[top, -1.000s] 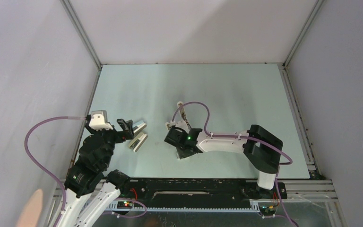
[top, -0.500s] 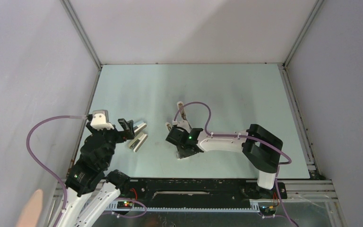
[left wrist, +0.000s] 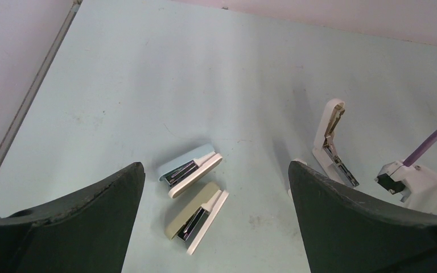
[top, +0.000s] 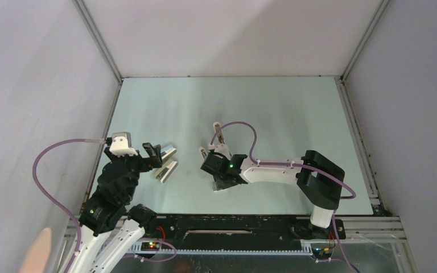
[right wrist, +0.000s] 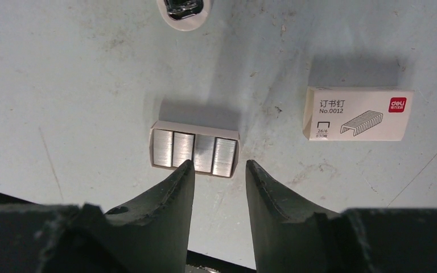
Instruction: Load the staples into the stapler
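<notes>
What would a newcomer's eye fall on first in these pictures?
The shiny grey staples lie mid-frame in the right wrist view, a white staple box to their right. In the left wrist view, the white stapler lies opened, right of a blue stapler and a beige stapler.

A robotics lab test cell, seen from above and from the arms' own cameras. Plain pale grey panel walls (top: 233, 34), held in bare metal frame posts (top: 98, 42), box in three sides of a mint-green worktop (top: 284, 114). Two robot arms, the left arm (top: 114, 182) and the right arm (top: 273, 170), are bolted to a black rail (top: 233, 222) along the near edge. Purple cables (top: 51, 156) loop from them, and small circuit boards with lit indicator lights (top: 151, 245) sit by their bases. Lying on the scuffed worktop is office stationery used as test props: a white stapler (left wrist: 331, 116) lying open, two smaller coloured staplers (left wrist: 196, 165), and a printed staple box (right wrist: 357, 114).
</notes>
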Controlling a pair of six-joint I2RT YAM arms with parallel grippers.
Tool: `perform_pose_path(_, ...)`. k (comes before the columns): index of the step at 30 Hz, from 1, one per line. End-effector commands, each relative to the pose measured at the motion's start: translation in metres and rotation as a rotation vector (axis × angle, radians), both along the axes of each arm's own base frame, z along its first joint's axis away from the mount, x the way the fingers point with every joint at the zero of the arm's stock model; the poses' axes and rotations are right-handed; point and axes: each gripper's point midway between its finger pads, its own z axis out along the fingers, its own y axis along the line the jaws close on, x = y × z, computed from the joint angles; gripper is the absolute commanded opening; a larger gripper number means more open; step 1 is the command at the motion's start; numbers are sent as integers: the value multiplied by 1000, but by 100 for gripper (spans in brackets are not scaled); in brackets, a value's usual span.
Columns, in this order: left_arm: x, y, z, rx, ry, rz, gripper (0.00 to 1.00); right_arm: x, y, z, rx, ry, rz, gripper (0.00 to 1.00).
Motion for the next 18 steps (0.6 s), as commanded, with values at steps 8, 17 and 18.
perform_pose_path(8, 3, -1, 5, -1, -22, -2, 100, 5, 15, 9, 70, -25, -24, 38)
perform_pose_path(17, 3, -1, 5, -1, -21, -4, 100, 5, 13, -7, 46, 4, -32, 38)
perform_pose_path(18, 3, -1, 5, -2, -22, -4, 100, 4, 13, -8, 44, 8, -31, 38)
